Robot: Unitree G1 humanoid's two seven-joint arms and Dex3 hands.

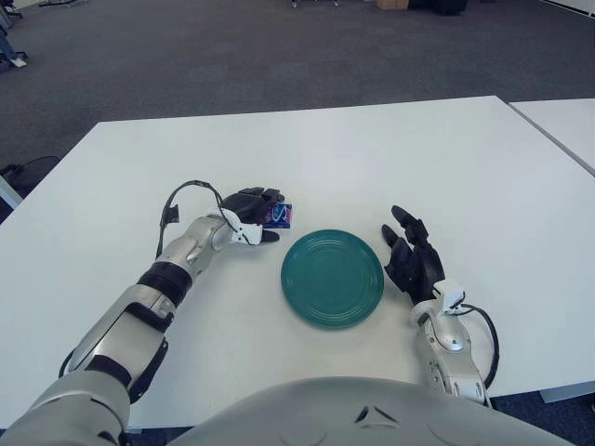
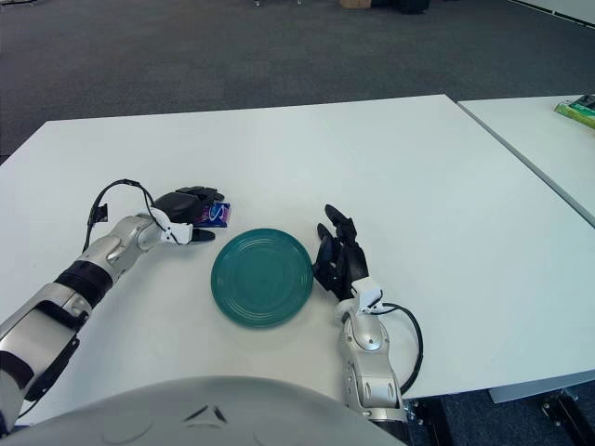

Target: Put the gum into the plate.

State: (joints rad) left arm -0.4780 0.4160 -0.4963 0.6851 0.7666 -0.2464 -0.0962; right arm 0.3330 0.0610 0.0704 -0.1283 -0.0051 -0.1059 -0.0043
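A small blue gum pack (image 1: 282,216) lies on the table between the open black fingers and thumb of my left hand (image 1: 257,213), just left of and behind the plate. The pack also shows in the right eye view (image 2: 218,215). The teal round plate (image 1: 333,277) lies on the white table, empty. My right hand (image 1: 412,257) shows to the right of the plate with its fingers spread and holding nothing.
The white table (image 1: 353,158) stretches far behind the plate. A second white table (image 2: 539,130) stands to the right across a narrow gap, with a green item (image 2: 578,110) at its far edge. Grey carpet lies beyond.
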